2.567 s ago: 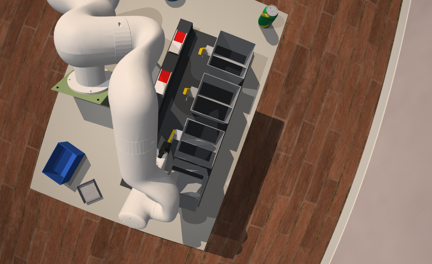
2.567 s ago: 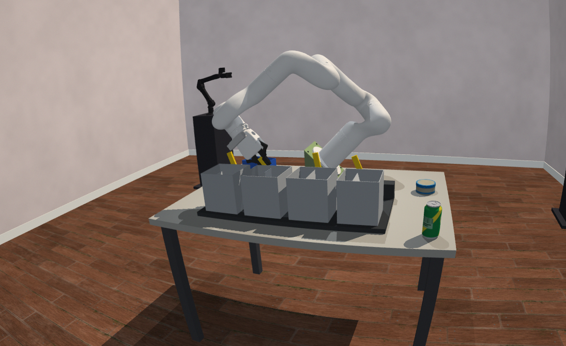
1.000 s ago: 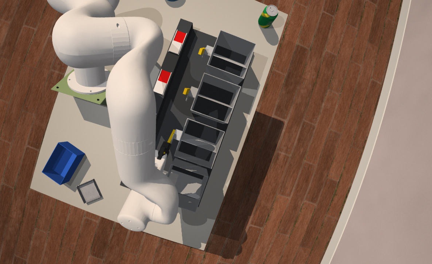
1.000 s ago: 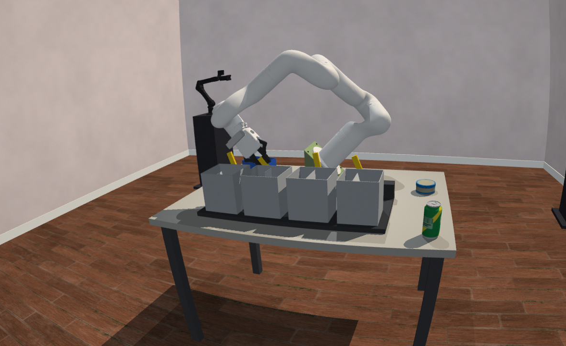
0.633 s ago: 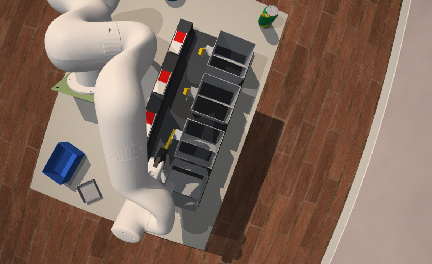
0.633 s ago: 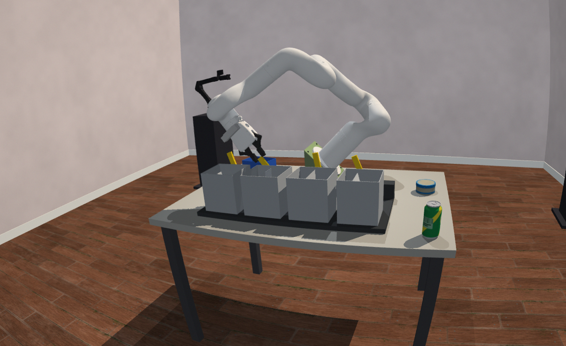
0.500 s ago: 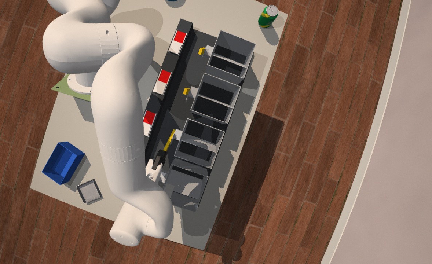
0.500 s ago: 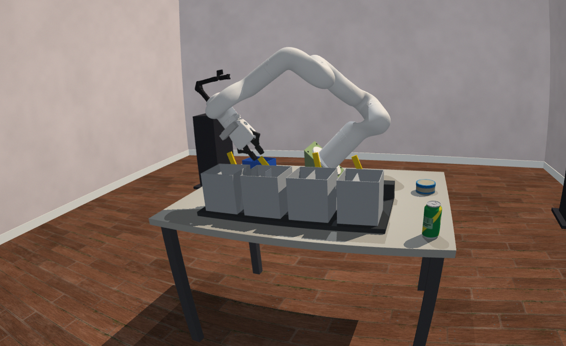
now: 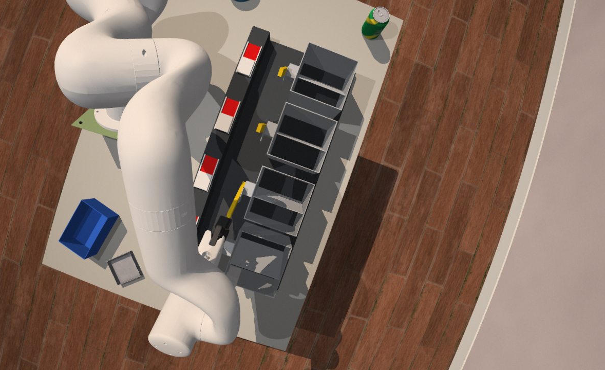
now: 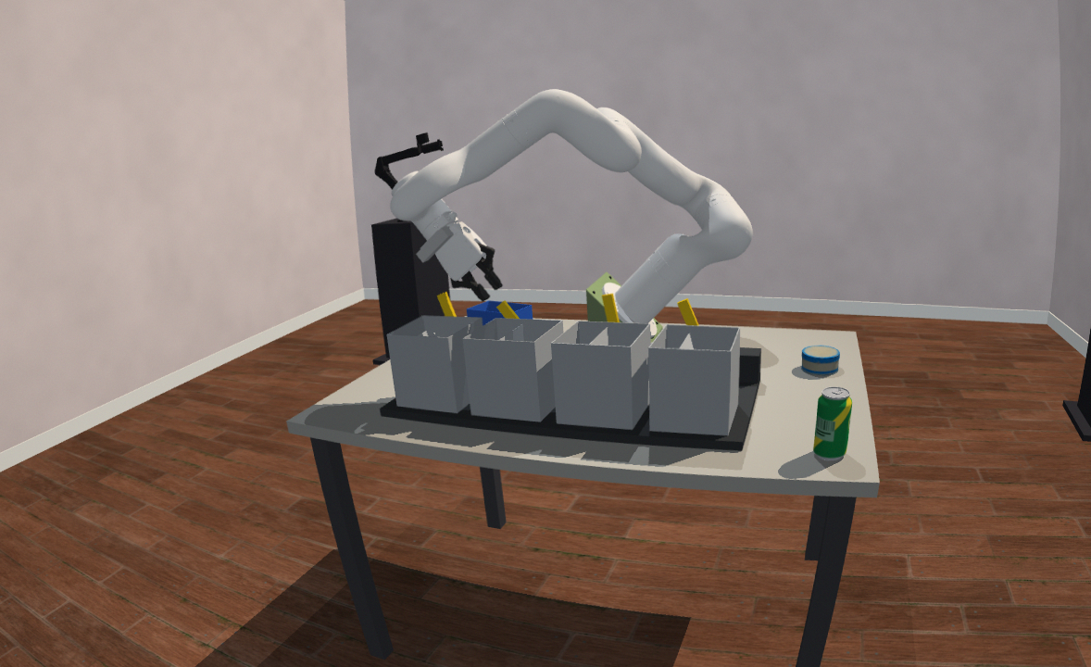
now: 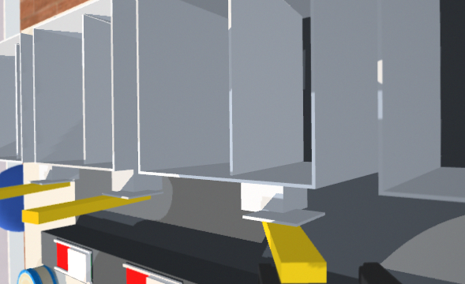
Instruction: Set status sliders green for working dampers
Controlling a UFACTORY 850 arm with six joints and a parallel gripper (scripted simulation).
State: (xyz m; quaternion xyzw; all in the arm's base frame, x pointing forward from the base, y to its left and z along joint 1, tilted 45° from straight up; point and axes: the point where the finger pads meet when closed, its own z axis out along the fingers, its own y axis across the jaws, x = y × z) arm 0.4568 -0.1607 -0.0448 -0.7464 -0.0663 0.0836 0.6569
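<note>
Four grey duct dampers stand in a row on a black base (image 9: 325,75) (image 9: 302,136) (image 9: 279,198) (image 9: 258,259). Each visible one has a yellow lever on its side; the third damper's lever (image 9: 237,198) also shows in the wrist view (image 11: 295,250). Three status sliders (image 9: 249,58) (image 9: 227,114) (image 9: 206,171) show red beside a white cover. The fourth is hidden under my arm. My gripper (image 9: 217,231) is open at the tip of the third damper's lever, raised above the dampers in the side view (image 10: 479,282). Its fingers stand wider than the lever.
A blue bin (image 9: 88,227) and a small grey tray (image 9: 124,267) sit at the table's corner beside my arm. A green can (image 9: 375,21) stands at the far corner, with a blue tin (image 10: 820,359) near it. A black stand (image 10: 404,265) rises behind the table.
</note>
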